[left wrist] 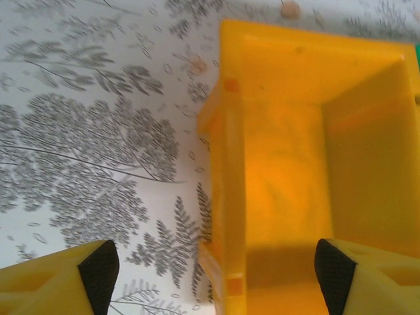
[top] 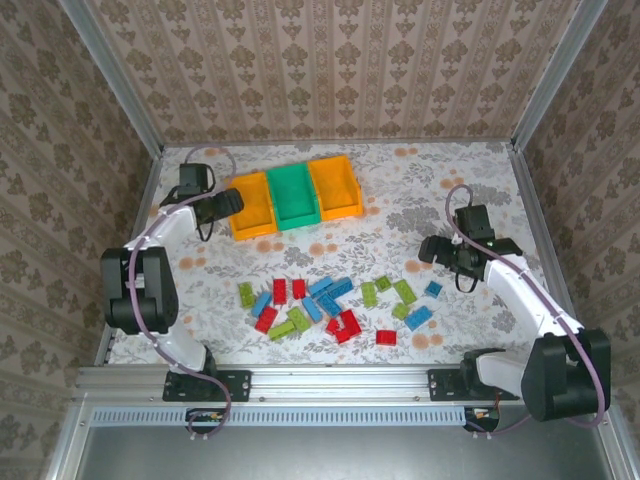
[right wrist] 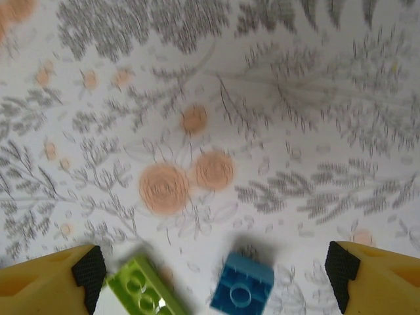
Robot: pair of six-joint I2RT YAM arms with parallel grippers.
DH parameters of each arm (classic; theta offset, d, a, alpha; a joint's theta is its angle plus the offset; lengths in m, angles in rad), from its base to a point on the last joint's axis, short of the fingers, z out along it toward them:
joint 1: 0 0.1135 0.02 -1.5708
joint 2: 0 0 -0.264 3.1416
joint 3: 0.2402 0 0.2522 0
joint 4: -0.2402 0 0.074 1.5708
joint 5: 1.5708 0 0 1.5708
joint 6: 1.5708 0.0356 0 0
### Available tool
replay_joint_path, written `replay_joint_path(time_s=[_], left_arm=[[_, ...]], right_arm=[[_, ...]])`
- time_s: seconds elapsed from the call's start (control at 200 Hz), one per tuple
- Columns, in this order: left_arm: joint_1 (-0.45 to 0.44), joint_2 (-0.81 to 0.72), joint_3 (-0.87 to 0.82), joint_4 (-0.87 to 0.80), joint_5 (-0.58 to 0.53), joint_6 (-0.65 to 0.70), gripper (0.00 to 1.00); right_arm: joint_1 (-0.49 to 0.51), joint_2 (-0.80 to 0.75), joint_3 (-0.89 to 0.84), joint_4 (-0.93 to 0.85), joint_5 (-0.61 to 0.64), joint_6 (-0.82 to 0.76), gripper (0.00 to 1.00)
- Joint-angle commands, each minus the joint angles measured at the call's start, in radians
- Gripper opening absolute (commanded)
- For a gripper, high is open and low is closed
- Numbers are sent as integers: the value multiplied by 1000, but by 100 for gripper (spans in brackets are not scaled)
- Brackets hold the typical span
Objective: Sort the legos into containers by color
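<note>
Red, blue and lime green legos [top: 320, 305] lie scattered on the flowered table in front of the arms. Three containers stand in a row at the back: an orange bin [top: 255, 208], a green bin [top: 292, 197] and a second orange bin [top: 336, 187]. My left gripper [top: 228, 203] is open at the left orange bin [left wrist: 289, 164], its jaws either side of the bin's left wall and holding nothing [left wrist: 216, 275]. My right gripper [top: 440, 250] is open over the table [right wrist: 215, 272]. A blue lego [right wrist: 243, 285] and a lime green lego [right wrist: 141, 289] lie between its fingertips, below them.
Metal frame rails [top: 330, 382] run along the near edge and the sides of the table. Patterned walls close in the back and both sides. The cloth [top: 420, 190] to the right of the bins carries nothing.
</note>
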Motion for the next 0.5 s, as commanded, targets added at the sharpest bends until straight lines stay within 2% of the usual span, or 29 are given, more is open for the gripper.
replay_joint_path(time_s=[0.0, 0.1, 0.27, 0.44, 0.495], left_arm=[[-27, 25, 53, -44, 6, -4, 82], [-38, 64, 72, -52, -9, 2, 78], [-42, 112, 86, -52, -24, -7, 59], [-54, 146, 96, -44, -57, -7, 58], [-60, 155, 97, -37, -54, -9, 52]], right_arm=[[12, -25, -22, -88, 0, 66, 89], [21, -19, -30, -109, 1, 77, 88], [49, 0, -42, -118, 14, 99, 86], [93, 36, -40, -133, 64, 114, 84], [99, 51, -39, -136, 76, 116, 84]])
